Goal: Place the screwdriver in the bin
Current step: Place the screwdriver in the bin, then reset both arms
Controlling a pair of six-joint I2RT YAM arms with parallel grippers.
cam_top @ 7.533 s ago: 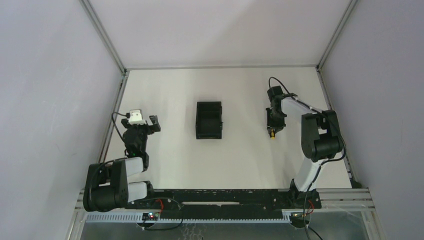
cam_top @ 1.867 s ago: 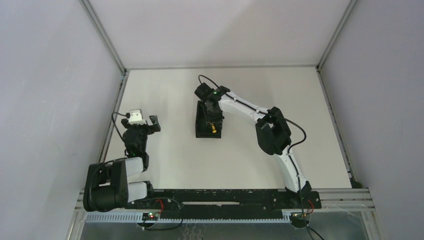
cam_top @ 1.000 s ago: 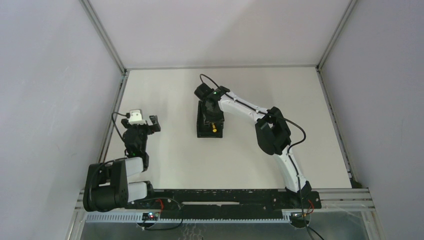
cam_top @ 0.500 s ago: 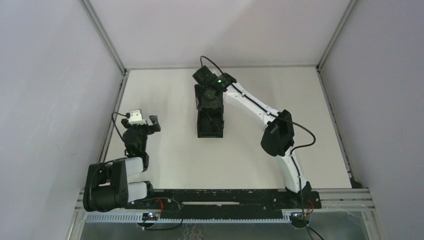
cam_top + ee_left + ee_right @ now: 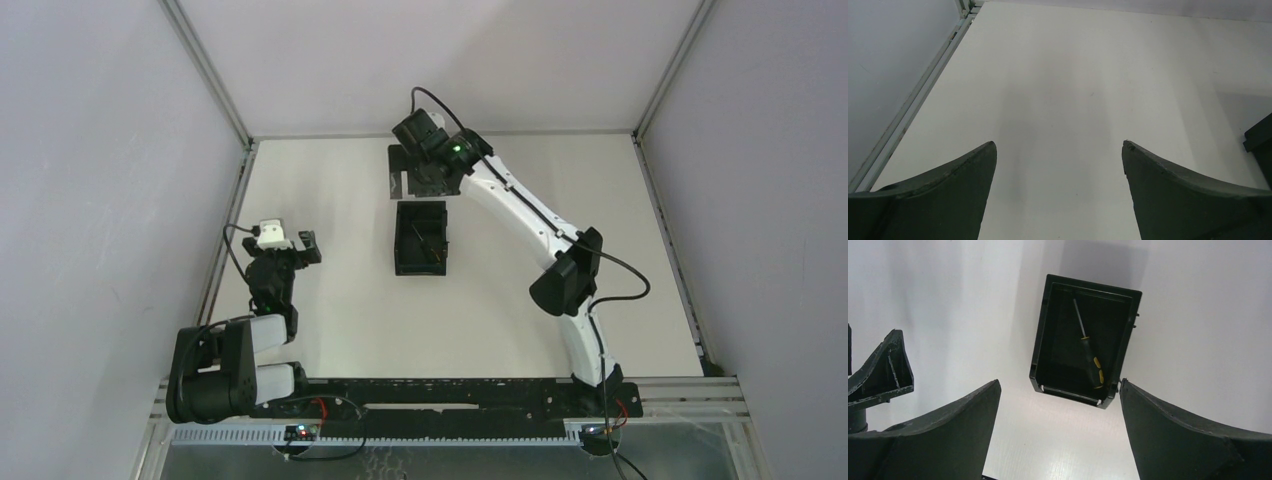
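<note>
— Fingers of the right arm, how do they stand?

— Spread wide and holding nothing. From the top camera they hang just past the far wall of the bin, at about its 12 o'clock.

— And the screwdriver?

— It lies flat on the floor of the bin, toward the right-hand wall in the right wrist view. Its long axis runs from the thin tip at roughly 11 o'clock to the yellow-and-black handle at roughly 5 o'clock. The handle end sits close to the near corner, and no part pokes over the rim.

— What about the fingers of the left arm?

— Also wide apart and bare, with only pale counter between them. They sit at the bin's 9 o'clock, well apart from it, so the right arm is much the nearer one.

— So what does the coming move turn on?

— Probably only on clearance. The screwdriver lies below the open right fingers and toward 6 o'clock from them, so the placing looks done. The right arm likely needs just to draw away without clipping the bin's far wall.
</note>
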